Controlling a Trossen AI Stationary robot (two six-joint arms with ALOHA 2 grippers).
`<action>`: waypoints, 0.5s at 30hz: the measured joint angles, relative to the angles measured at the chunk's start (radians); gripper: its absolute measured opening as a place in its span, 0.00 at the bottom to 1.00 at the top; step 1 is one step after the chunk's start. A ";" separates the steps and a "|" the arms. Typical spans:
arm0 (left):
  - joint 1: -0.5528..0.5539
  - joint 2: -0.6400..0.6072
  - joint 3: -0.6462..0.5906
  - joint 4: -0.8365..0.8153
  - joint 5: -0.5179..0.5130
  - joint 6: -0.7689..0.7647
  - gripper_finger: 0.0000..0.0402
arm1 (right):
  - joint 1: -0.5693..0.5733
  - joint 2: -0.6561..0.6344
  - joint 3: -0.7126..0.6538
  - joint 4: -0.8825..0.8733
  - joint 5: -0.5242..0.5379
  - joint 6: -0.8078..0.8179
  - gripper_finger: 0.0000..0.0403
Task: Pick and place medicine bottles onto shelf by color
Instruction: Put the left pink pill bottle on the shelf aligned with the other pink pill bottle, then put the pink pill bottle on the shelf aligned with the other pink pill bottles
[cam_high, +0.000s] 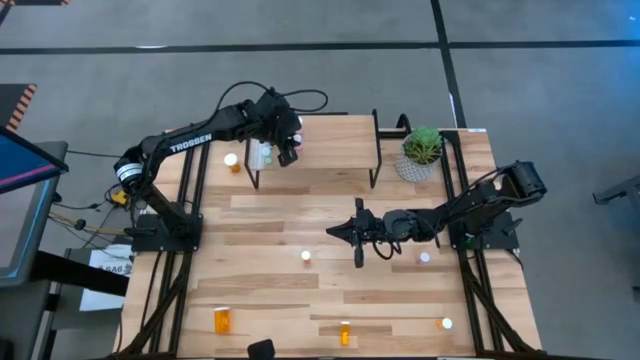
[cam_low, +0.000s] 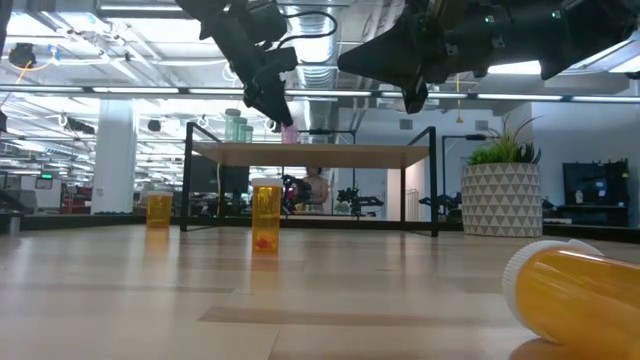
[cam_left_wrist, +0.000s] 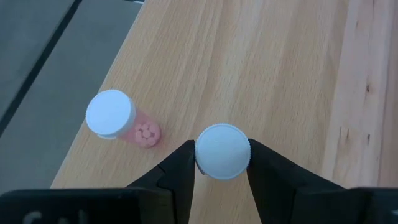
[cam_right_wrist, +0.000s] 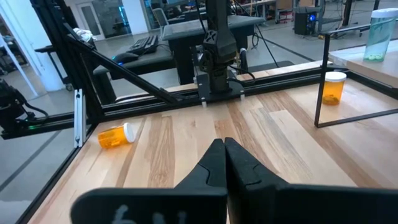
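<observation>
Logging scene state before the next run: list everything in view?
shelf: 1, light wood top on black legs, far side of the table
green bottles: 2, pale green, on the shelf's left end
pink bottle: 1, pink, on the shelf near its edge
held bottle: 1, white cap, body hidden, over the shelf
orange bottles: 5, one left of the shelf, one near table centre, three near the front edge
white-capped bottle: 1, body hidden from above, right
plant: 1, green, right of the shelf
left claw: shut on the held bottle
right claw: shut, empty, above table centre
</observation>
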 joint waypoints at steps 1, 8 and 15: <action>0.000 0.000 0.000 0.000 0.000 0.000 0.31 | 0.000 0.000 0.000 0.000 0.000 0.000 0.01; 0.000 0.000 0.000 0.000 0.000 -0.013 0.40 | 0.000 0.000 0.000 0.004 0.000 0.000 0.01; -0.003 -0.002 0.001 0.021 0.003 -0.028 0.45 | 0.000 0.000 0.000 0.005 0.000 0.000 0.01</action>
